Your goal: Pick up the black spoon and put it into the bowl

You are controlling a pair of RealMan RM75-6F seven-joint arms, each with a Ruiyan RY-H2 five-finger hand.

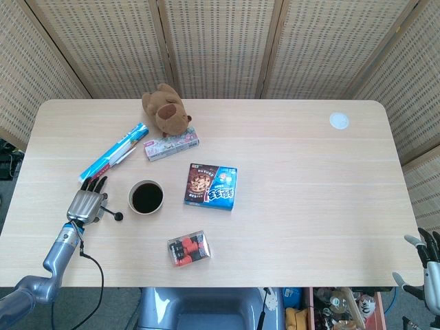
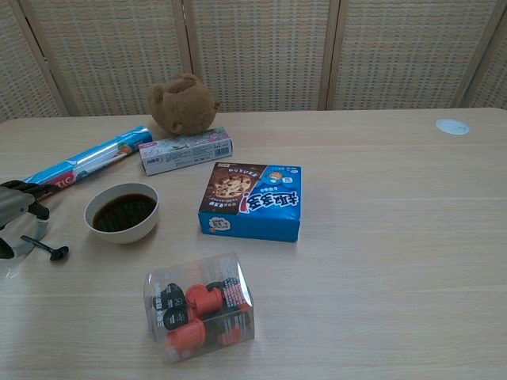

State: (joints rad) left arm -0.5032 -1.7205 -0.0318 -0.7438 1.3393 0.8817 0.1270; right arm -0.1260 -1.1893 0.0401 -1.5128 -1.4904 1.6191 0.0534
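Left hand (image 1: 86, 203): it sits at the near left of the table, palm down in the head view, with dark fingers (image 1: 92, 183) pointing toward the far edge. The grey forearm runs back from it to the near left corner.
Left hand's grasp: it holds the black spoon (image 2: 46, 248) by one end; in the chest view the thin handle comes out from under the hand and points right.
Black spoon: it lies low over the table, roughly level, with its small round end (image 1: 119, 216) free of the hand. It is just left of the bowl and not touching it. Whether the round end rests on the wood cannot be told.
Bowl (image 1: 146, 197): a white bowl holding a dark liquid, just right of the left hand and left of the cookie box.
Right hand (image 1: 432, 258): its dark fingers and part of its white body show at the near right corner of the head view, beyond the table's edge. The fingers look spread and hold nothing.
Table (image 1: 309, 179): light wood with rounded corners.
Cookie box (image 2: 253, 201): blue and brown, lying flat near the middle.
Clear box (image 2: 200, 308): near the front edge, holding red and black pieces.
Plush toy (image 1: 165, 110): brown, at the far left, touching the pale carton (image 1: 171, 146).
Blue tube (image 1: 114, 150): lying at a slant, far of the left hand.
White disc (image 1: 338, 121): at the far right corner.
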